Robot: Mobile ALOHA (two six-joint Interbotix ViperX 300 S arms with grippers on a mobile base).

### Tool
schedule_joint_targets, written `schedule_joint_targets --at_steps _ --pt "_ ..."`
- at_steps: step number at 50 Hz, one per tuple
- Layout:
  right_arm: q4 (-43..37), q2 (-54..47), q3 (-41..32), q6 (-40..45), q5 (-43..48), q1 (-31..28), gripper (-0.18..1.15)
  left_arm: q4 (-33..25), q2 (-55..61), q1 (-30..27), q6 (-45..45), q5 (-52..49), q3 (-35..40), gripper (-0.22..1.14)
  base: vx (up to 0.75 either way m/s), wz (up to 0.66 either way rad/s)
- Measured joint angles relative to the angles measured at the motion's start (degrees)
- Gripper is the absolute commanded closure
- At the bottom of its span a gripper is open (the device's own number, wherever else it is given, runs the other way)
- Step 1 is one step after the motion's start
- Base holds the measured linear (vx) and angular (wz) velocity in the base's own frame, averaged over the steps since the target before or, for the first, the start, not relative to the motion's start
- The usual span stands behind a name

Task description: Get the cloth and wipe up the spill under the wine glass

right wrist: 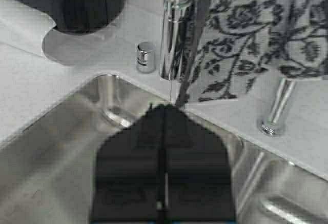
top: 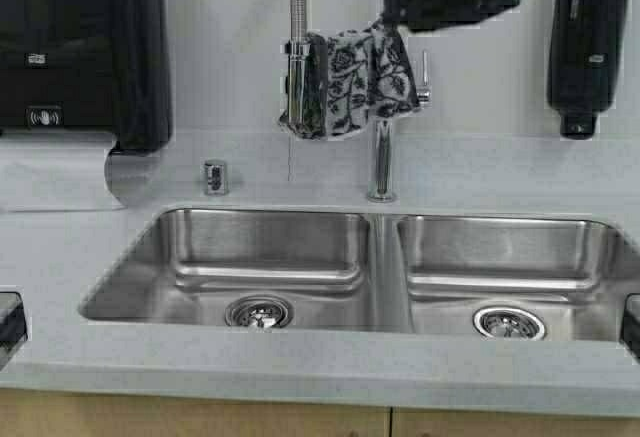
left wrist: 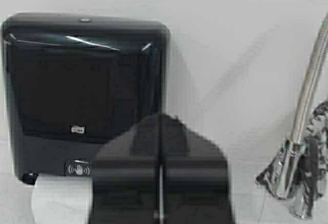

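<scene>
The cloth (top: 360, 82), pale with a dark floral print, hangs over the faucet (top: 381, 162) behind the sink. It also shows in the right wrist view (right wrist: 256, 34) and at the edge of the left wrist view (left wrist: 315, 157). My right arm reaches across the top of the high view, with its gripper (top: 392, 2) by the cloth's upper edge. In the right wrist view this gripper (right wrist: 164, 108) is shut and empty, its tips just short of the cloth's lower corner. My left gripper (left wrist: 161, 119) is shut and empty, facing the towel dispenser. The wine glass and the spill are out of view.
A double steel sink (top: 375, 257) fills the middle of the grey counter (top: 300, 367). A black paper towel dispenser (top: 80, 47) hangs on the wall at the left, a black soap dispenser (top: 588, 47) at the right. A small steel cylinder (top: 215, 177) stands behind the left basin.
</scene>
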State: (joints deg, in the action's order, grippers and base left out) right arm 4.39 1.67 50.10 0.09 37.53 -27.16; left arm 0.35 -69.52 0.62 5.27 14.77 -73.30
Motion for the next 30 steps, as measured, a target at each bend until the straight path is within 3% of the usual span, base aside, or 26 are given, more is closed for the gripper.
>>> schedule_joint_targets --at_steps 21,30 --pt "0.26 -17.49 -5.80 3.60 11.34 -0.35 0.04 -0.09 -1.23 0.09 0.00 0.00 -0.44 0.89 0.12 0.02" --pt "0.26 -22.94 -9.23 5.63 14.41 -0.35 -0.04 -0.09 -1.32 0.09 0.00 0.00 -0.53 0.89 0.09 0.01"
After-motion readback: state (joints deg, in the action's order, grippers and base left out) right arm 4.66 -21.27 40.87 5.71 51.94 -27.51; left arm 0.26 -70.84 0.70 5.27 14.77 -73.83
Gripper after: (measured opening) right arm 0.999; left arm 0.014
